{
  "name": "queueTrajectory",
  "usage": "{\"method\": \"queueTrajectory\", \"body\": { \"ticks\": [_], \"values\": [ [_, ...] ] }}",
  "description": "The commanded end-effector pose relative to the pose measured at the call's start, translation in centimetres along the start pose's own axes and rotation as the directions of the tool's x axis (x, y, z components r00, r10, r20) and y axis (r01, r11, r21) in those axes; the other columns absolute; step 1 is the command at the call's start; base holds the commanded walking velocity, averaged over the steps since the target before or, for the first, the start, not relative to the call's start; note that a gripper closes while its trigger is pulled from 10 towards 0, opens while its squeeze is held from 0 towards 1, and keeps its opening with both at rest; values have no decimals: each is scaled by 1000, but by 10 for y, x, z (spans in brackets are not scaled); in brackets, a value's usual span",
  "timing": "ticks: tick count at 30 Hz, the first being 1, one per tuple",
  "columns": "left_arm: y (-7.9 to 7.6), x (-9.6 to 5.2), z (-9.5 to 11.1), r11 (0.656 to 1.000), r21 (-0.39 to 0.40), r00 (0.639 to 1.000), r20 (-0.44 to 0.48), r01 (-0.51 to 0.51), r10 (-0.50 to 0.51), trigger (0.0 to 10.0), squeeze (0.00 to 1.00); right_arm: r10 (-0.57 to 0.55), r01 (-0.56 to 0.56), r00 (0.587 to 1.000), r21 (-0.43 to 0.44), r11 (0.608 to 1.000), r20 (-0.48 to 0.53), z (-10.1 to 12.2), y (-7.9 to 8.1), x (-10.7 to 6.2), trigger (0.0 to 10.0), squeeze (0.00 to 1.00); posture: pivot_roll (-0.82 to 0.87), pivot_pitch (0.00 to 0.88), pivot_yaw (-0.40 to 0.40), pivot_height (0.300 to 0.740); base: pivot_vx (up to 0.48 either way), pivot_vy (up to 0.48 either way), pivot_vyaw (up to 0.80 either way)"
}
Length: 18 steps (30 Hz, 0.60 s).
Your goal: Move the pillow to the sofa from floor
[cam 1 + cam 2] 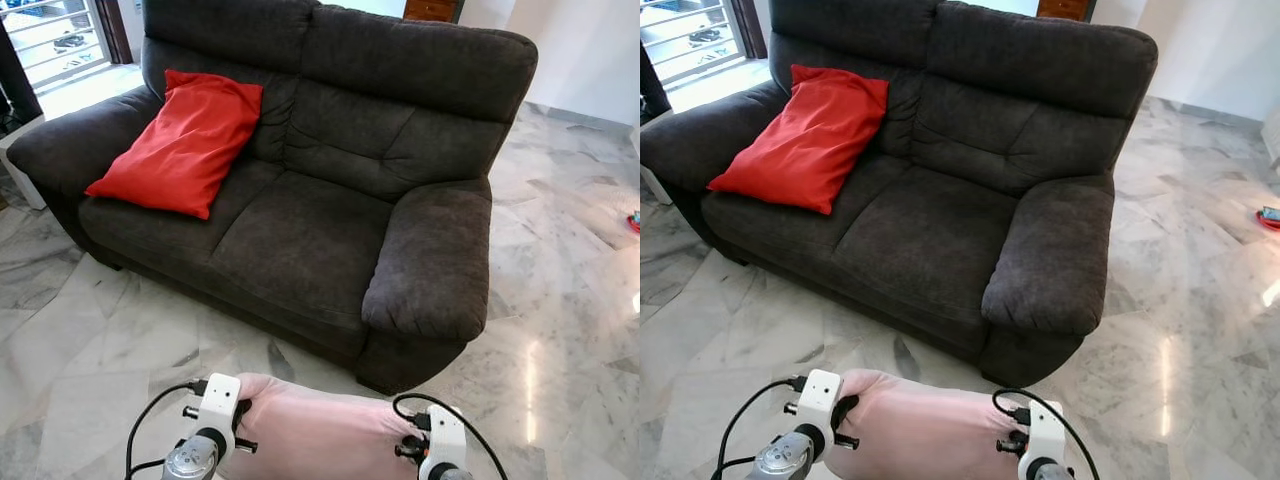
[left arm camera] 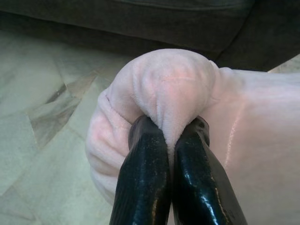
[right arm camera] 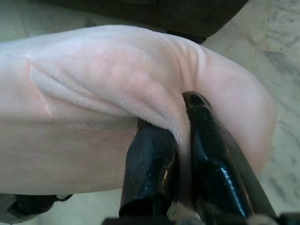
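**Pink pillow held up in front of the sofa**

The left gripper (image 2: 171, 140) pinches one end of the pink pillow (image 1: 320, 430). The right gripper (image 3: 180, 136) pinches the other end. The pillow hangs over the floor (image 1: 90, 340), near the dark sofa (image 1: 300, 230) with its red cushion (image 1: 180, 140).

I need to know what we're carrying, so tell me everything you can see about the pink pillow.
The pink pillow is pale pink, soft and plush, like fleece or velvet. It is held in front of the robot, above the marble floor and short of the dark grey sofa. The left claw pinches a bunched fold at one end, and the right claw pinches a fold at the other. The fabric wrinkles around both grips.
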<state>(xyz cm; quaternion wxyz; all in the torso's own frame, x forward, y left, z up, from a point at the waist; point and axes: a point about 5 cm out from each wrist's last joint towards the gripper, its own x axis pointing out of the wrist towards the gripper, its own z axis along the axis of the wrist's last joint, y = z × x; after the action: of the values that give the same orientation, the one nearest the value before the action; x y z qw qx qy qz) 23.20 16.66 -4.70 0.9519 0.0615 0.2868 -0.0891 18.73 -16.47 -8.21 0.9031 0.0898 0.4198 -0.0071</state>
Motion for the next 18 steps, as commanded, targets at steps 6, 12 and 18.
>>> {"method": "queueTrajectory", "body": {
  "ticks": [6,12,18],
  "values": [
    [34,-5,3,987,-39,988,13,-156,157,10000,0,-140,139,990,65,988,10,1,-37,-7,10000,0,68,0,-88,740,0,0,-780],
    [33,-4,3,987,-42,987,11,-158,158,10000,0,-137,136,990,62,989,14,2,-37,-7,10000,0,68,0,-87,740,0,0,-781],
    [33,-4,2,986,-46,987,7,-162,162,10000,0,-134,133,991,55,990,16,3,-36,-7,10000,0,71,0,-88,740,0,0,-781]
  ]
}}
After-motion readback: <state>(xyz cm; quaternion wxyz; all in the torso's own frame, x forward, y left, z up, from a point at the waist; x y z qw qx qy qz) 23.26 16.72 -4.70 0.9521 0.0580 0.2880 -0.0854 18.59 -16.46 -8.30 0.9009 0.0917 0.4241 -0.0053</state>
